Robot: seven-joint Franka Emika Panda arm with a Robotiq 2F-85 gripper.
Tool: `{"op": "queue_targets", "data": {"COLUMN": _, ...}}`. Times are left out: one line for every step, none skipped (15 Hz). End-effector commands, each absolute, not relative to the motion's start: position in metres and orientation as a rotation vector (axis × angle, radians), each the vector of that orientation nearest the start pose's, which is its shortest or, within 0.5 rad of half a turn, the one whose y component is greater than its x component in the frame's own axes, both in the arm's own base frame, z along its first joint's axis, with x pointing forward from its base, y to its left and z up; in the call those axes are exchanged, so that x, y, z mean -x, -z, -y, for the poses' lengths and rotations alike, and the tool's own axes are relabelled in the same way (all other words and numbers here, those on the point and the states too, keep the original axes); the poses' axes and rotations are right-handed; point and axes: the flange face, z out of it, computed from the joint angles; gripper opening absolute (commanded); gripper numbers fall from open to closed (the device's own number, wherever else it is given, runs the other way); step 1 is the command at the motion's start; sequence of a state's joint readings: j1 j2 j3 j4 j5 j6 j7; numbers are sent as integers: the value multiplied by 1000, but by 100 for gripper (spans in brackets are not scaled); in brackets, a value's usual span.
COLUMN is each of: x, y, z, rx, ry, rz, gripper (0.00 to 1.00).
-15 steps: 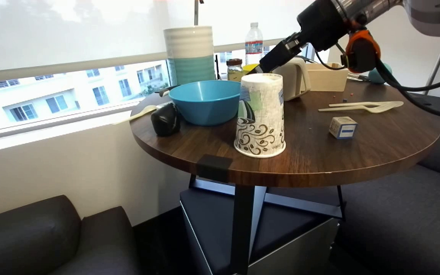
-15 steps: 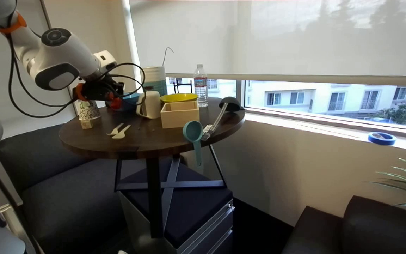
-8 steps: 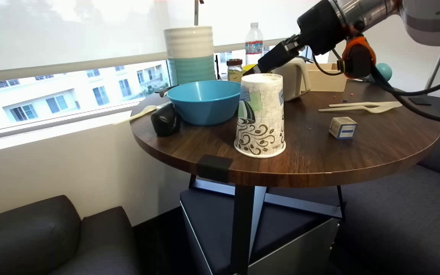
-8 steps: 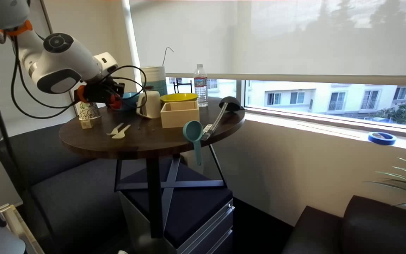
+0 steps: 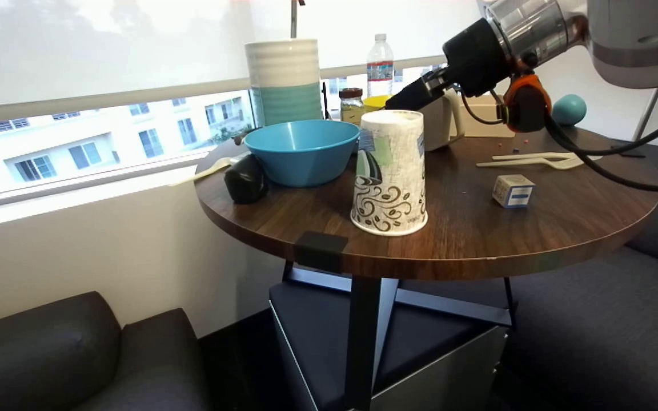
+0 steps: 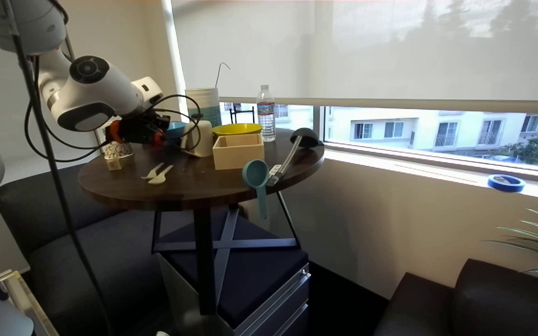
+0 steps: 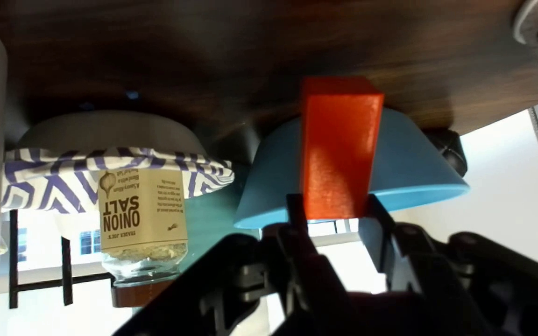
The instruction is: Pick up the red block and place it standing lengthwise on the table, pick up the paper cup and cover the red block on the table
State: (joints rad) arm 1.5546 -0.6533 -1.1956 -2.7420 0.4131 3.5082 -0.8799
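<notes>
Since the earlier frame, in an exterior view, the arm [image 5: 534, 34] has sunk lower behind the paper cup [image 5: 390, 177], and the blue bowl [image 5: 300, 157] has slid slightly away from that cup. The gripper [image 7: 336, 207] is clamped around one end of the red block [image 7: 339, 154], hidden behind the cup as seen there; whether the block's free end touches the table [image 5: 460, 228] I cannot tell. The cup stands mouth-down, the small grey-white cube [image 5: 513, 191] lying apart from it
</notes>
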Motion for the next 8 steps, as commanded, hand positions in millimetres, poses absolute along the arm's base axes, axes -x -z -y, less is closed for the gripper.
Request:
{"op": "queue_targets", "data": {"x": -427, "y": -382, "z": -99, "rx": 2304, "ry": 1333, "rz": 672, "gripper": 8}}
{"op": "queue_targets", "data": {"x": -427, "y": -381, "z": -99, "rx": 2295, "ry": 1341, "rz": 684, "gripper": 8}}
{"op": "queue_targets", "data": {"x": -428, "y": -381, "z": -98, "rx": 2281, "ry": 1354, "rz": 693, "gripper": 8}}
{"op": "queue_targets", "data": {"x": -428, "y": -381, "z": -98, "rx": 2262, "ry": 1365, "rz": 700, "gripper": 8}}
{"op": "queue_targets", "data": {"x": -428, "y": -381, "z": -97, "rx": 2247, "ry": 1372, "rz": 706, "gripper": 8}}
{"op": "queue_targets", "data": {"x": -429, "y": -380, "z": -96, "rx": 2241, "ry": 1374, "rz": 709, "gripper": 8}}
{"op": "queue_targets", "data": {"x": -429, "y": -378, "z": -94, "rx": 2234, "ry": 1375, "rz": 708, "gripper": 8}}
{"op": "queue_targets", "data": {"x": -430, "y": -377, "z": -92, "rx": 2224, "ry": 1378, "rz": 711, "gripper": 8}}
